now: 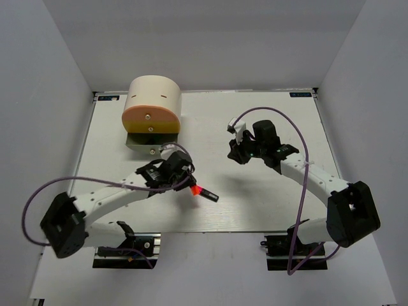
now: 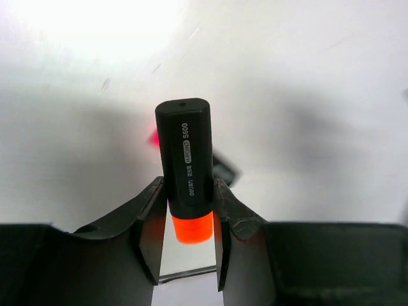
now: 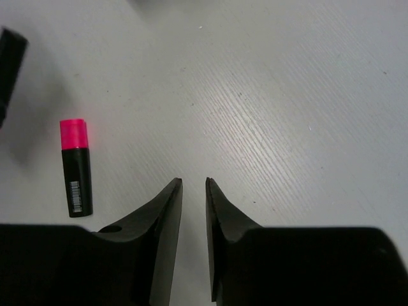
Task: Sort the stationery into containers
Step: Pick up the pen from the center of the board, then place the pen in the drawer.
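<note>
My left gripper (image 2: 189, 185) is shut on a black highlighter (image 2: 186, 150) with an orange cap, its cap end toward the wrist and its body pointing away over the white table. Behind it a second highlighter is mostly hidden. From the right wrist, a pink-capped highlighter (image 3: 76, 169) lies flat on the table, left of my right gripper (image 3: 193, 180). That gripper's jaws stand a narrow gap apart with nothing between them. The container (image 1: 153, 95), a cream drum with an orange front section (image 1: 151, 118) and a dark grey one jutting out below, stands behind the left gripper (image 1: 190, 185). The right gripper (image 1: 237, 152) hovers mid-table.
White walls close in the table on the left, back and right. A purple cable (image 1: 38, 197) loops off the left arm and another (image 1: 299, 143) arcs over the right arm. A dark blurred shape (image 3: 9, 64) shows at the far left of the right wrist view.
</note>
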